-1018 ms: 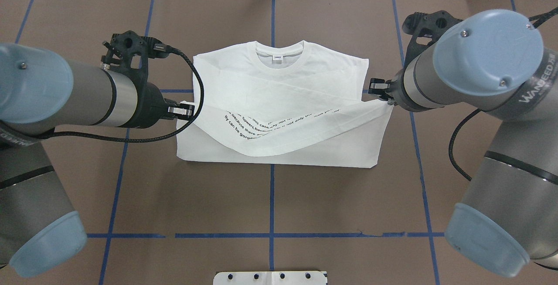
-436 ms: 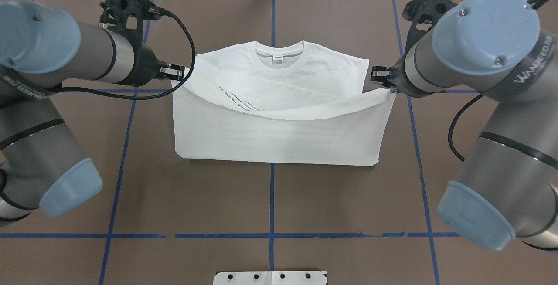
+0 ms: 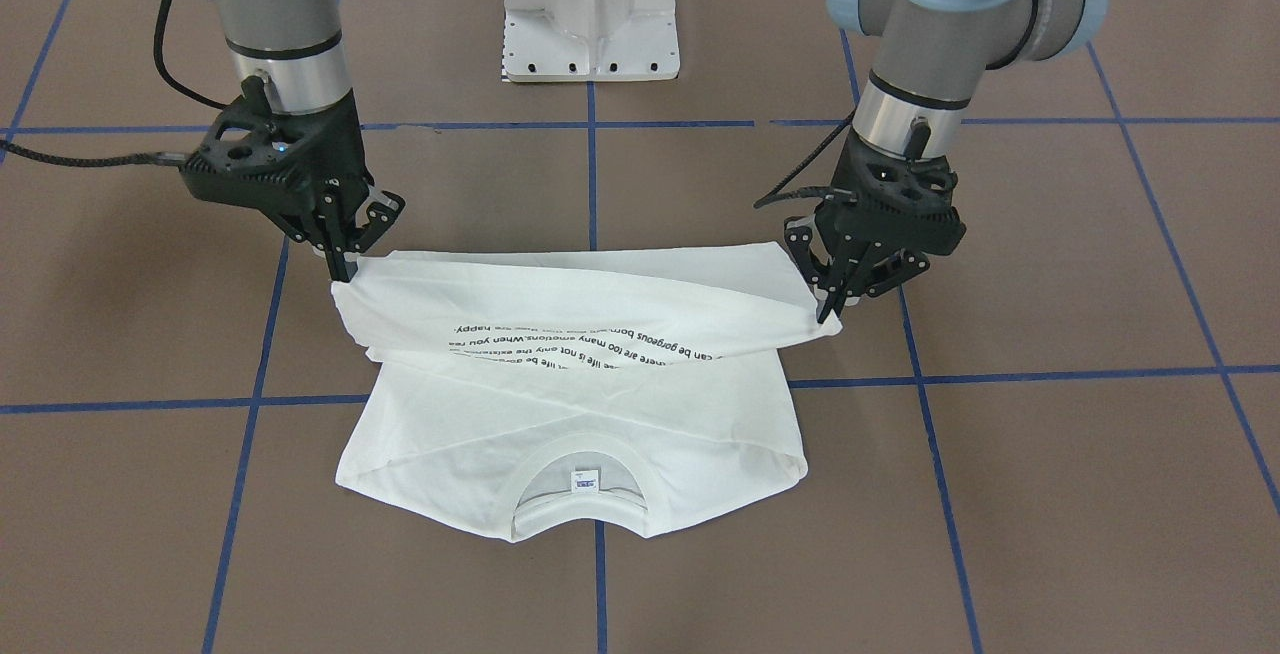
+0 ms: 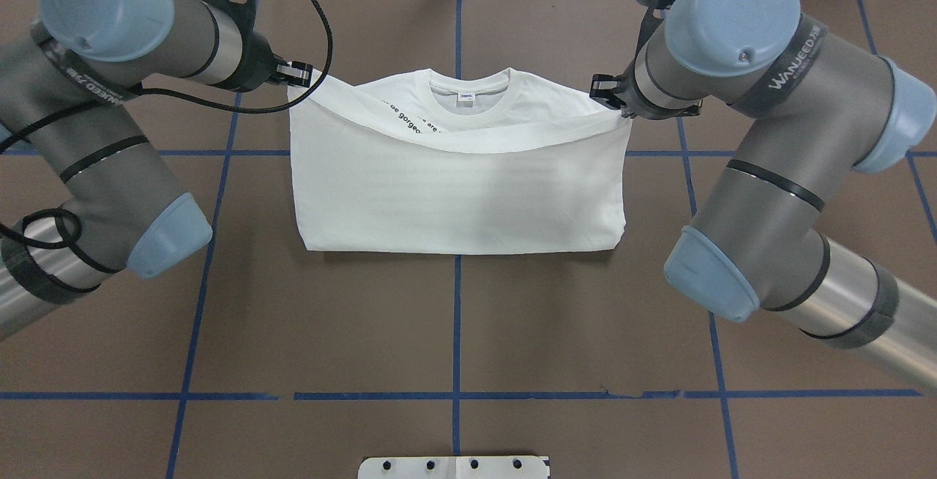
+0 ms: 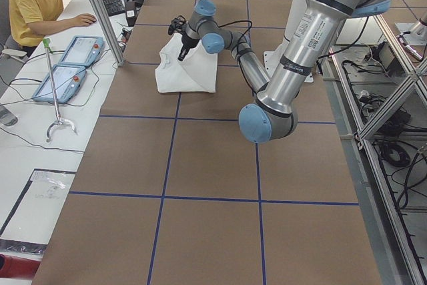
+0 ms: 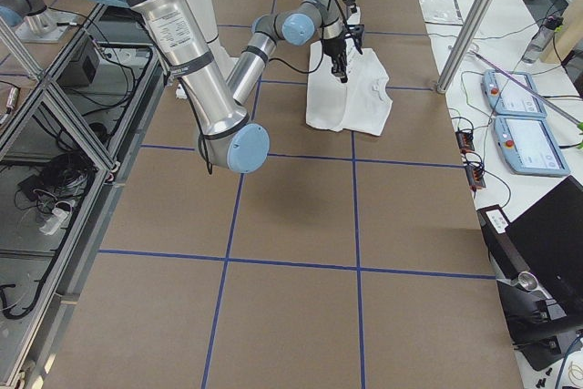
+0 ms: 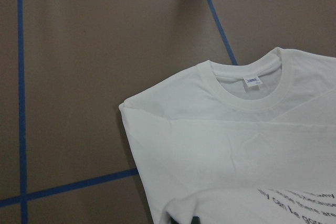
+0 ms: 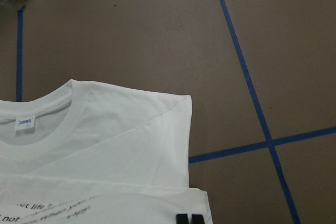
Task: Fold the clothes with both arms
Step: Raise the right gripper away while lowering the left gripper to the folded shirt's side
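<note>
Pinching the hem corners of the T-shirt [image 4: 454, 193], left end effector [image 4: 299, 73] and right end effector [image 4: 606, 92] flank the collar [image 4: 505, 83] at upper centre.

Most lettering [image 4: 406, 114] on the shirt [image 4: 454, 201] hides under the lifted fold [image 4: 468, 143]; its neck label [image 4: 465, 97] is unreadably small; the right hand [image 8: 189, 219] is cropped at six o'clock.

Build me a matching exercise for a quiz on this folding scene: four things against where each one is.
1 left tool
2 right tool
3 neck label
4 black text

a inside the collar
b on the lifted flap of the T-shirt
c shut on the flap's corner, overhead view's right
d shut on the flap's corner, overhead view's left

Pairs: 1-d, 2-c, 3-a, 4-b
</note>
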Robot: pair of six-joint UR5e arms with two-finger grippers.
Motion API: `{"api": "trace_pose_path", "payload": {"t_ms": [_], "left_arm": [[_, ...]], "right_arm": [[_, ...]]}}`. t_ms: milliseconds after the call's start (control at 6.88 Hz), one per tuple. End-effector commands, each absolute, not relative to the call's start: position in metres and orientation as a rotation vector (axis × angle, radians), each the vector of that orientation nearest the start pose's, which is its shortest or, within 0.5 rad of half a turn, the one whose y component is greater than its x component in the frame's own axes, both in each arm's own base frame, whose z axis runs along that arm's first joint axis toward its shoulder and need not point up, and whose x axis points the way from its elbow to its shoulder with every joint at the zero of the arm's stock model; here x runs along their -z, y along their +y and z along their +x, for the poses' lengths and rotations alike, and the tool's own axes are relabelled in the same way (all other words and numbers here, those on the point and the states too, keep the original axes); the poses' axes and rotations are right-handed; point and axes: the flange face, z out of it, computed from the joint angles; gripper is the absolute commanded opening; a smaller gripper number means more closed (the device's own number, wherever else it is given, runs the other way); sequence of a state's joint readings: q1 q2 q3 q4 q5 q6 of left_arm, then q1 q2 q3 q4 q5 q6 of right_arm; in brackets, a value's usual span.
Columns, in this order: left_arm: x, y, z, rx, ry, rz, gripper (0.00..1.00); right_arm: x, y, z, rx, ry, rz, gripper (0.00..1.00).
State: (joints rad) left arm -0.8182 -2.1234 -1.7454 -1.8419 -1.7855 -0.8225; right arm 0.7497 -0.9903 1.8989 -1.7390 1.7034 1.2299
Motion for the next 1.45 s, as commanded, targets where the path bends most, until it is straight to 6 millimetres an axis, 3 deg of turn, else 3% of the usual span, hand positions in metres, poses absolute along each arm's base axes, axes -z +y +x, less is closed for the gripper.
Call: {"api": "trace_pose_path", "payload": {"t_ms": [0, 145, 436, 873, 1164, 1309], "left_arm": [[-0.267, -0.601, 0.399, -0.044, 0.821, 0.558, 0.0], [-0.287, -0.614, 0.412, -0.047, 0.822, 0.562, 0.0], [-0.311, -0.635, 0.434, -0.043, 0.786, 0.532, 0.0], [-0.311, -0.636, 0.439, -0.047, 0.784, 0.527, 0.0], [-0.307, -0.635, 0.439, -0.046, 0.79, 0.532, 0.05], [-0.305, -0.634, 0.438, -0.05, 0.802, 0.544, 0.99]], "right_arm": [[-0.232, -0.548, -0.397, -0.329, -0.654, 0.266, 0.0], [-0.239, -0.566, -0.411, -0.332, -0.646, 0.266, 0.0], [-0.277, -0.599, -0.423, -0.338, -0.664, 0.294, 0.0], [-0.285, -0.615, -0.403, -0.321, -0.638, 0.317, 0.0], [-0.299, -0.62, -0.408, -0.322, -0.612, 0.301, 0.0], [-0.304, -0.621, -0.41, -0.328, -0.608, 0.296, 0.75]]}}
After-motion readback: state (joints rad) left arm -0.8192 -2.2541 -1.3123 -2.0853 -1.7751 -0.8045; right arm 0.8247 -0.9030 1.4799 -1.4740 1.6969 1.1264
